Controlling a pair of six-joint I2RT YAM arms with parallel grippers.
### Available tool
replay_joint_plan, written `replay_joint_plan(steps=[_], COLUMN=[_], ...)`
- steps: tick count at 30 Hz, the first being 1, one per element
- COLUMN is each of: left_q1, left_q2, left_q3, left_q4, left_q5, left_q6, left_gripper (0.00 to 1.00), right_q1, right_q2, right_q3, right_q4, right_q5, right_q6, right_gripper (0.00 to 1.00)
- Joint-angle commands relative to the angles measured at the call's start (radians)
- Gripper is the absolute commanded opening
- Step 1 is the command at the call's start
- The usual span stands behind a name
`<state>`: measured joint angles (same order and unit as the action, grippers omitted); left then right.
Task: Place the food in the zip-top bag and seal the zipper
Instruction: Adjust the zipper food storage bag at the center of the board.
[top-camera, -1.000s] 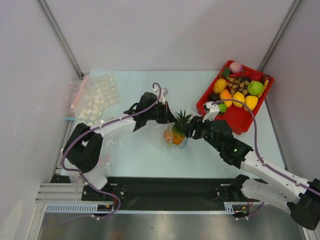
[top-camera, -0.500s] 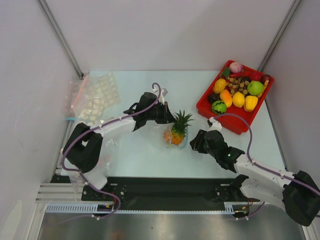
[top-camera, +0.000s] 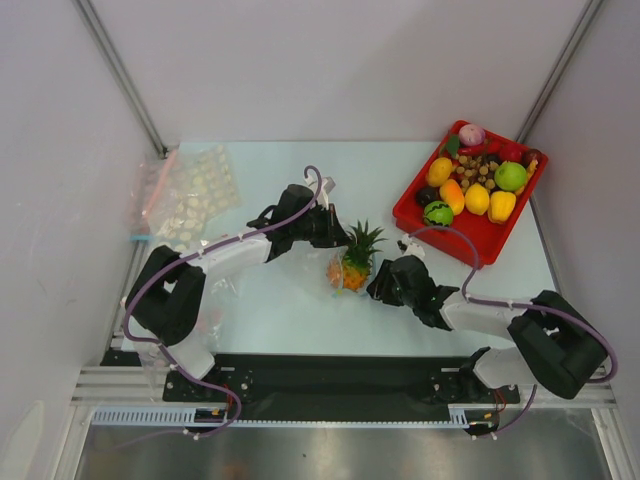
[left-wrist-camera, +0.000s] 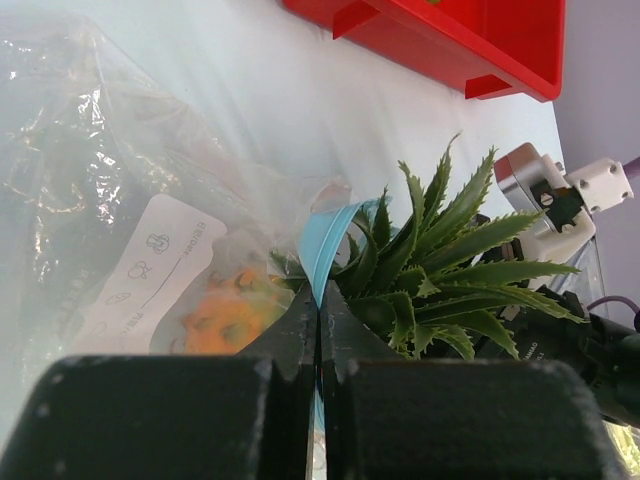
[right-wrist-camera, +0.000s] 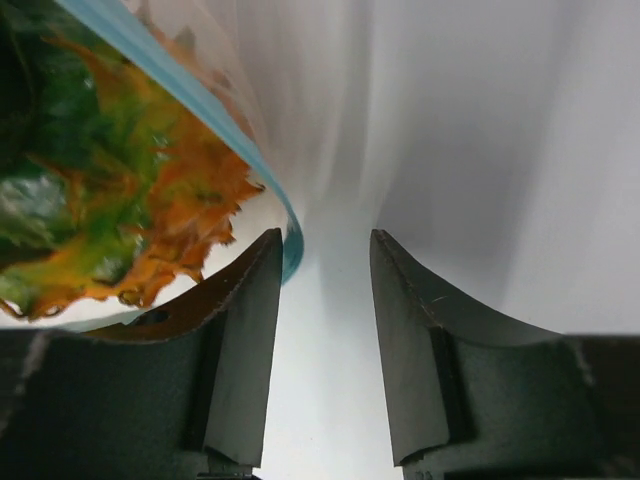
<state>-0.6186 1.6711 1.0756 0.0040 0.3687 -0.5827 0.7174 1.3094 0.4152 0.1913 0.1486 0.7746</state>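
Note:
The orange pineapple (top-camera: 351, 264) with green leaves stands in the clear zip-top bag (top-camera: 366, 287) at the table's middle, leaves sticking out of the mouth. My left gripper (top-camera: 337, 234) is shut on the light-blue zipper strip (left-wrist-camera: 328, 240) at the bag's mouth, beside the leaves (left-wrist-camera: 440, 275). My right gripper (top-camera: 377, 285) is open and empty, low at the bag's right side; its left finger (right-wrist-camera: 245, 330) is next to the zipper strip (right-wrist-camera: 190, 95), with the pineapple (right-wrist-camera: 110, 200) seen through the plastic. The dark-marked green round fruit (top-camera: 437, 213), yellow pieces (top-camera: 478, 198) and a dark piece (top-camera: 427, 195) lie in the red tray.
The red tray (top-camera: 460, 245) of toy foods stands at the back right; it also shows in the left wrist view (left-wrist-camera: 450, 40). Other clear bags with a pink strip (top-camera: 185, 195) lie at the far left. Walls enclose the table.
My right gripper let go of the pineapple's leaves, drew back toward the near right, then moved left and low to the bag's side. The left gripper stayed shut on the strip.

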Motion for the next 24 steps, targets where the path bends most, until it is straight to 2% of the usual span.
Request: replay_joint_plan(steps=[1, 2, 6, 11, 13, 14, 17, 24], left_q1=[0.005, 0.005, 0.005, 0.003, 0.0, -0.004, -0.012, -0.046], left_q2=[0.001, -0.001, -0.007, -0.037, -0.065, -0.077, -0.137, -0.27], left_q3=[0.027, 0.026, 0.024, 0.021, 0.02, 0.024, 0.038, 0.09], left_q4=[-0.025, -0.025, -0.027, -0.036, -0.039, -0.059, -0.101, -0.188], left_q5=[-0.002, -0.002, -0.002, 0.001, -0.005, -0.017, -0.05, -0.073], left_q6=[0.018, 0.017, 0.014, 0.0, -0.005, -0.003, 0.007, 0.007], left_gripper=[0.0, 0.0, 0.0, 0.0, 0.0, 0.0, 0.0, 0.0], right_q1=[0.004, 0.005, 0.007, 0.007, 0.001, -0.004, -0.015, -0.027], right_q2=[0.05, 0.051, 0.03, -0.076, -0.108, -0.111, -0.143, -0.22], right_q3=[0.062, 0.068, 0.092, 0.161, 0.226, 0.293, 0.385, 0.566], right_q4=[0.088, 0.091, 0.068, -0.056, -0.191, -0.317, -0.471, -0.615], right_q5=[-0.018, -0.02, -0.03, -0.012, 0.002, 0.003, 0.003, -0.003], right_q6=[0.008, 0.006, -0.003, -0.034, -0.079, -0.093, -0.141, -0.169], right_gripper=[0.45, 0.42, 0.0, 0.0, 0.0, 0.0, 0.0, 0.0])
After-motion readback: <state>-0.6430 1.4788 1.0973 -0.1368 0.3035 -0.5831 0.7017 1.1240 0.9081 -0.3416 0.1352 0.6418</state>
